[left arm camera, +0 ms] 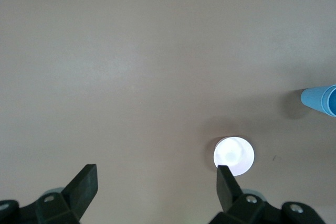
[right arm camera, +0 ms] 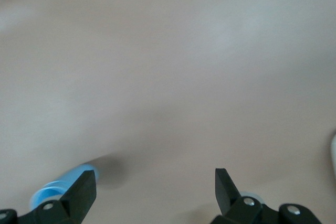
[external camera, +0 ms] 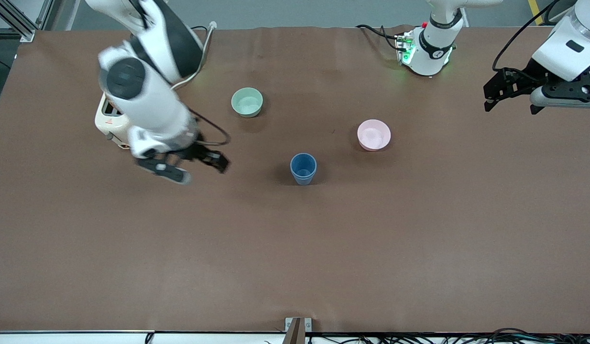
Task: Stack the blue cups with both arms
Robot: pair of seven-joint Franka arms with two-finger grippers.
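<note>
1. Fingers on my right gripper stand wide apart with nothing between them; it hangs above bare brown table toward the right arm's end, beside the blue cups.
2. My left gripper is likewise spread wide and holds nothing, up over the table's edge at the left arm's end, where that arm waits.
3. Only one small matte blue plastic tumbler shape shows: the blue cups stand upright near the table's middle, and I cannot tell whether one sits nested inside the other.
4. A round mint-green bowl sits farther from the front camera than the cups, toward the right arm's end.
5. A round pale pink bowl sits near the cups, toward the left arm's end, slightly farther from the camera.
</note>
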